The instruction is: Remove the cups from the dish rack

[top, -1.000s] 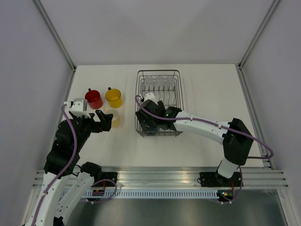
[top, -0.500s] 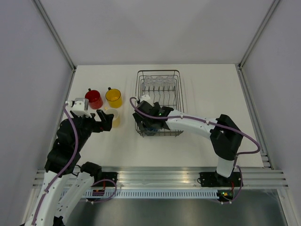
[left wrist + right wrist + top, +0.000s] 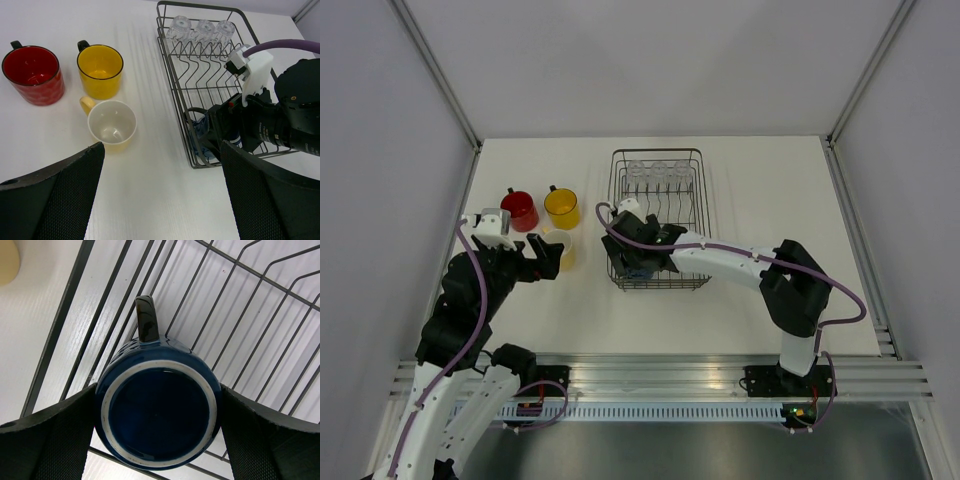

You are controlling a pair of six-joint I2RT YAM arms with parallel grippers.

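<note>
The dark blue mug (image 3: 160, 415) stands upside down in the near left corner of the dish rack (image 3: 660, 152), its handle towards the rack's far side. My right gripper (image 3: 158, 420) is open around it, one finger against each side; it also shows in the top view (image 3: 635, 262). Three clear glass tumblers (image 3: 202, 29) stand at the rack's far end. The red mug (image 3: 32, 75), orange-yellow mug (image 3: 100, 70) and pale cream-yellow mug (image 3: 111, 125) stand upright on the table left of the rack. My left gripper (image 3: 162, 150) is open and empty above the table, just near of the cream mug.
The rack's upright plate tines (image 3: 210, 75) run along its middle. The right arm's purple cable (image 3: 290, 46) arches over the rack. Bare white table (image 3: 150, 200) lies between the cream mug and the rack. Walls enclose the table on three sides.
My right gripper has shifted left and settled around the dark blue mug in the rack's near left corner. My left arm has hardly moved.
</note>
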